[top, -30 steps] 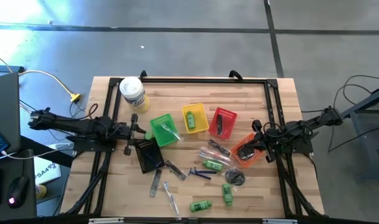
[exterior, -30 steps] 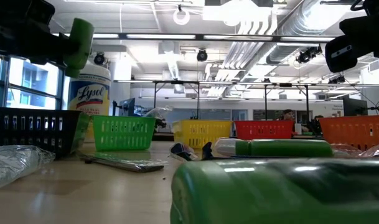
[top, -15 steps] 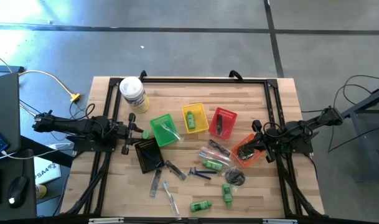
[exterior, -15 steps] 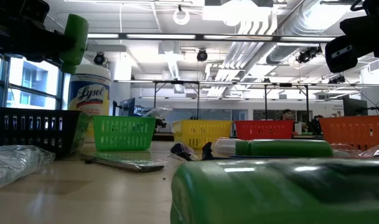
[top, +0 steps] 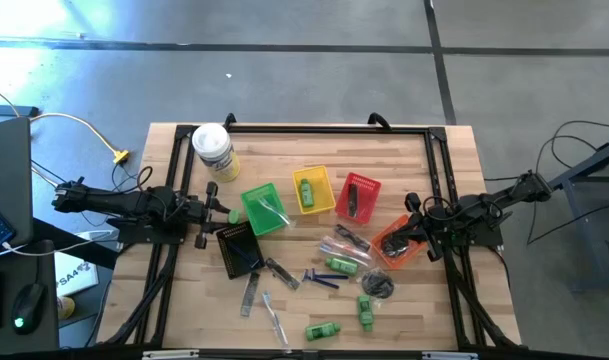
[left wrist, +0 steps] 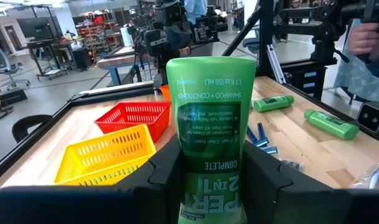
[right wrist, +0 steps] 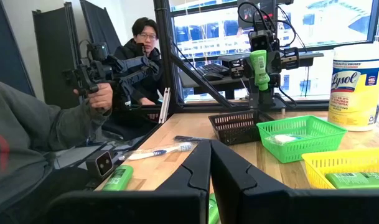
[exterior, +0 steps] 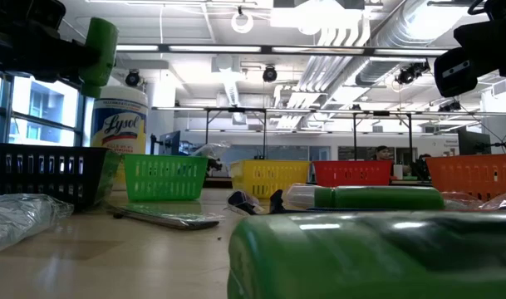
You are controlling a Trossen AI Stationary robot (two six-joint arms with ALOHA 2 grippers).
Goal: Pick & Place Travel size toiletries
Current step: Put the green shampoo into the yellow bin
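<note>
Five baskets stand ahead of the two grippers on the table (top: pixel 444 140): black basket (top: pixel 238 247) directly ahead of the left gripper (top: pixel 220 212), then green basket (top: pixel 262 209), yellow basket (top: pixel 312 189) and red basket (top: pixel 358 196), orange basket (top: pixel 395 243) under the right gripper (top: pixel 412 226).

Status: partly sorted, by estimate. One green bottle in the yellow basket, a clear packet in the green basket, dark items in the red and black baskets.

Left gripper: half open, clamped on a green shampoo bottle (left wrist: pixel 210 130), raised beside the black basket, not yet placed. Right gripper: fully closed, empty.

Remaining, loose between the grippers: green mini bottles (top: pixel 323 329), blue razor (top: pixel 321 279), clear sticks (top: pixel 274 318).
</note>
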